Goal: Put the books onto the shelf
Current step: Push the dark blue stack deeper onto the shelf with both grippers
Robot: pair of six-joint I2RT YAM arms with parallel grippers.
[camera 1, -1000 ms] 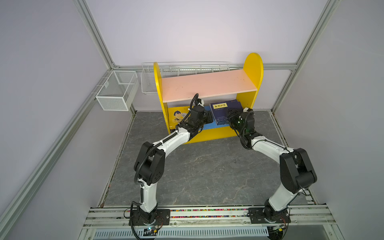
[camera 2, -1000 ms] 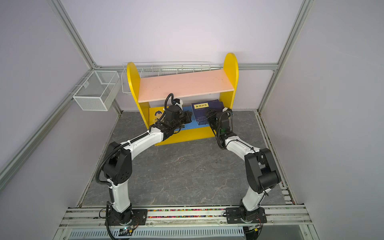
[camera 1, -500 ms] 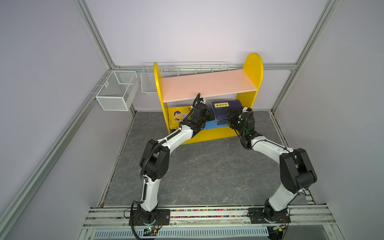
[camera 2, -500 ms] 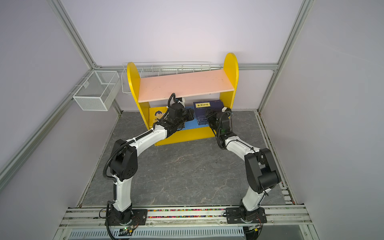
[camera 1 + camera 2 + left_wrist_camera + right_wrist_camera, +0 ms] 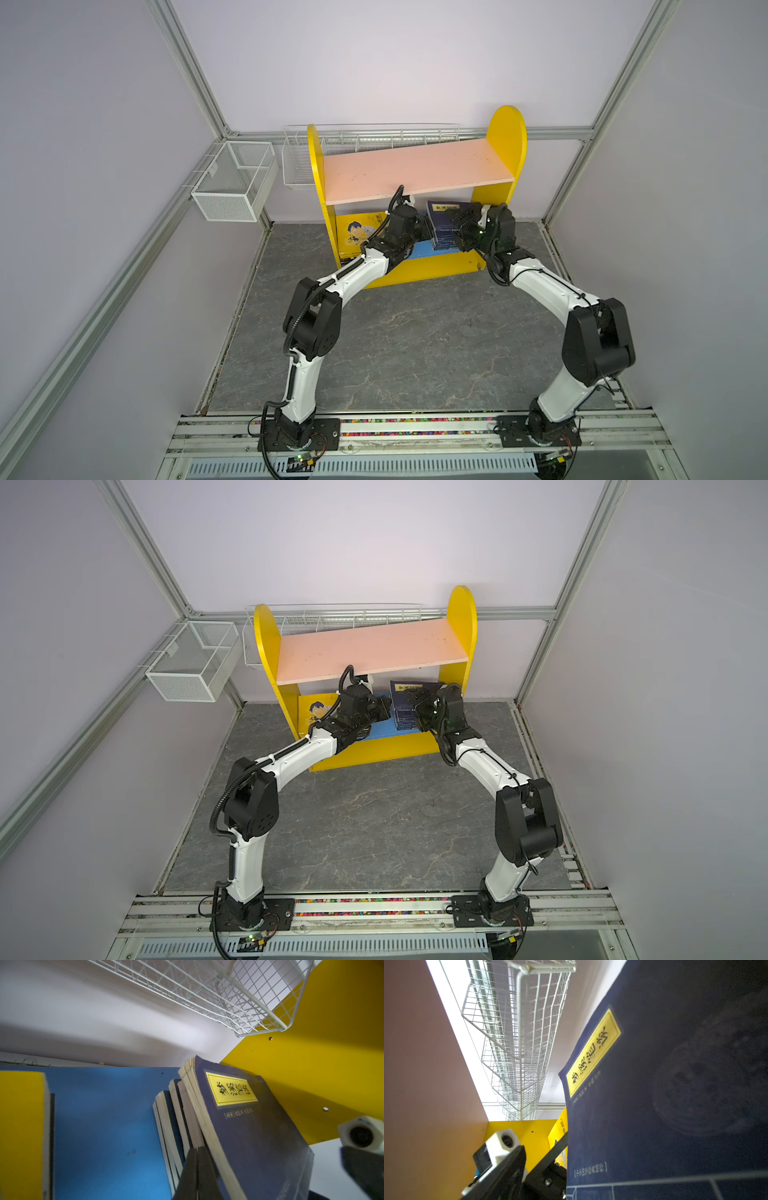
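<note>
**Both arms at the lower board of the shelf**

*Top views.* In both top views the shelf [image 5: 505, 137] [image 5: 461, 617] stands at the far edge of the grey tabletop [image 5: 415, 340]. White wire baskets [image 5: 232, 183] hang behind it and to its left. The pink upper board [image 5: 415, 170] is bare. On the board below, yellow books [image 5: 357, 232] stand at the left end and navy books [image 5: 442, 224] at the right end. The left gripper [image 5: 422, 229] and right gripper [image 5: 459, 226] both reach under the pink board, one on each side of the navy books.

*Left wrist view.* The left gripper [image 5: 197, 1148] has its fingers pressed together, with the tips against the page edges of the navy books [image 5: 249, 1126]. These books tilt toward the yellow right side panel [image 5: 311, 1053]. The blue lower board [image 5: 104, 1115] lies bare between them and the yellow books [image 5: 20, 1126].

*Right wrist view.* A navy cover with a yellow label [image 5: 654, 1105] fills most of the frame. The right claw's own fingers cannot be made out, so whether they stand apart or together cannot be told.
</note>
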